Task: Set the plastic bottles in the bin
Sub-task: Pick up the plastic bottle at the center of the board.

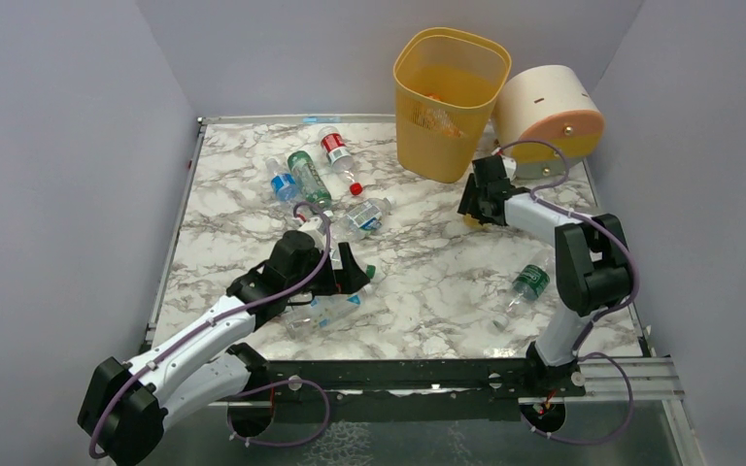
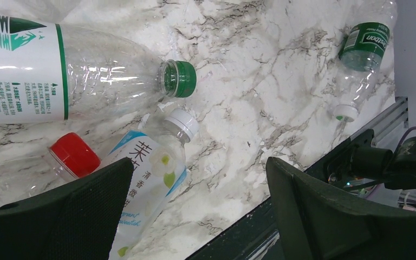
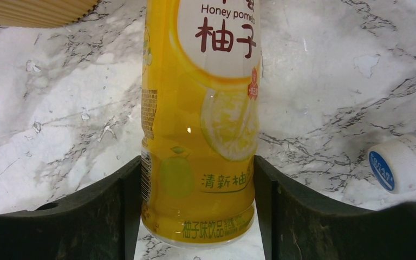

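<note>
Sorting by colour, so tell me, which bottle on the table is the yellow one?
The honey pomelo bottle clasped by the right gripper: yellow all over with a citrus label, while the other bottles on the table look clear.

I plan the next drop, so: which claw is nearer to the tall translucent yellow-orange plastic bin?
Right. The right claw is close by the bin, closed on a yellow honey-pomelo plastic bottle; the left claw is farther away, open over clear bottles at mid-table.

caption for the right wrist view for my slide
Right gripper gripping a yellow honey pomelo bottle by its sides on the marble table, white bottle cap at right.
</note>
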